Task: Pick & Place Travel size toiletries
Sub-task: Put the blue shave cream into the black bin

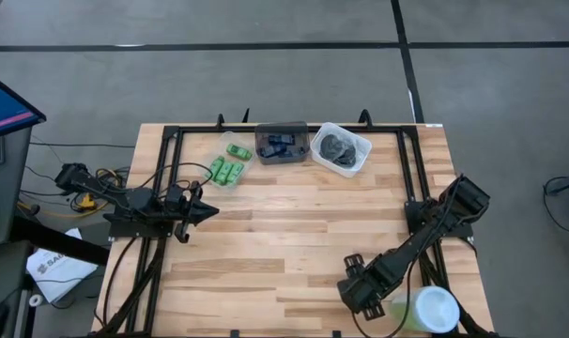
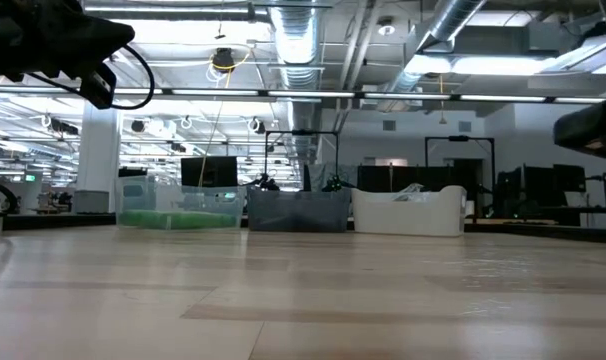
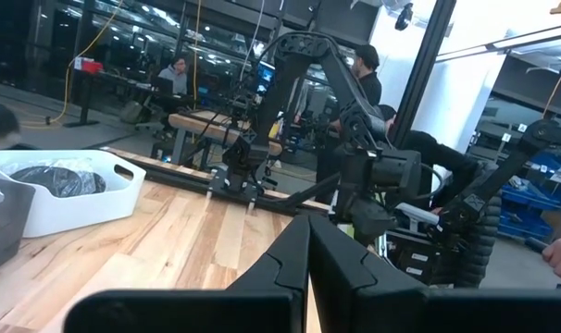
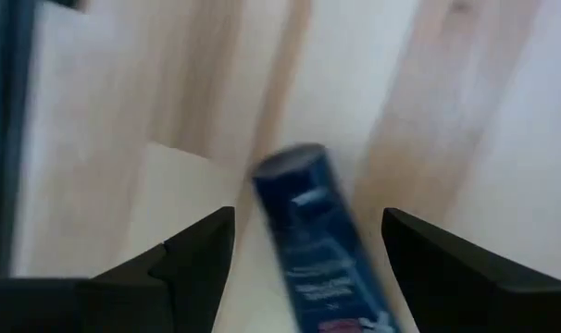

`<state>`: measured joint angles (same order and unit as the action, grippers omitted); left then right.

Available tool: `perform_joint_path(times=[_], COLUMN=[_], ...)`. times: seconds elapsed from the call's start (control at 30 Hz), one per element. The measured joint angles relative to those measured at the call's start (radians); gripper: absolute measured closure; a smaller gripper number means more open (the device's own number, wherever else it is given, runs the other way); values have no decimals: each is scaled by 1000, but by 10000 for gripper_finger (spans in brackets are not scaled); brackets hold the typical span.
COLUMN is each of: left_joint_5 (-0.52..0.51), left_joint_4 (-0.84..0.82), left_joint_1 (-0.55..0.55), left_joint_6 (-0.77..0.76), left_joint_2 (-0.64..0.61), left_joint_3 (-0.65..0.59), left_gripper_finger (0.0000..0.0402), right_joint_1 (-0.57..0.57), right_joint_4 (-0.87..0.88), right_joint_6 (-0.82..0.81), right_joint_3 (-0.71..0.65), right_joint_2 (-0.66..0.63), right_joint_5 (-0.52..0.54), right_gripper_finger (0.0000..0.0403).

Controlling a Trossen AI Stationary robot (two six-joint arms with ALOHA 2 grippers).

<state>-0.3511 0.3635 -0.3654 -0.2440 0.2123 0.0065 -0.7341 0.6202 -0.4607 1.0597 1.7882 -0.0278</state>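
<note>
My right gripper is open near the table's near edge, pointing down. In the right wrist view, a small dark blue toiletry with white print lies flat on the wood between its two fingers, apart from both. The high view hides it under the gripper. Green bottles lie in a clear tub, blue sachets in a dark tub and dark grey lumps in a white tub along the far edge. My left gripper is shut and empty over the table's left part.
A big pale green-and-white cylinder stands at the near right corner, close beside my right arm. Bare wood lies between the tubs and the near edge. The left wrist view shows people in the room beyond the table.
</note>
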Motion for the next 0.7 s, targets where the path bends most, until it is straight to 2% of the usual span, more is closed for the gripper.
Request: perform_joint_path(times=[0.2, 0.5, 0.6, 0.7], left_joint_5=[0, 0, 0, 0], left_joint_4=[3, 5, 5, 5], left_joint_1=[0, 0, 0, 0], left_joint_6=[0, 0, 0, 0], left_joint_2=[0, 0, 0, 0], left_joint_3=[0, 0, 0, 0], left_gripper_finger=[401, 401, 401, 401], right_joint_1=[2, 10, 11, 19], right_joint_4=[-18, -9, 27, 43], right_joint_6=[19, -9, -10, -10], right_joint_3=[1, 30, 52, 60], right_joint_2=[8, 91, 94, 93], right_joint_5=[78, 52, 61, 63], right_gripper_finger=[144, 164, 186, 227])
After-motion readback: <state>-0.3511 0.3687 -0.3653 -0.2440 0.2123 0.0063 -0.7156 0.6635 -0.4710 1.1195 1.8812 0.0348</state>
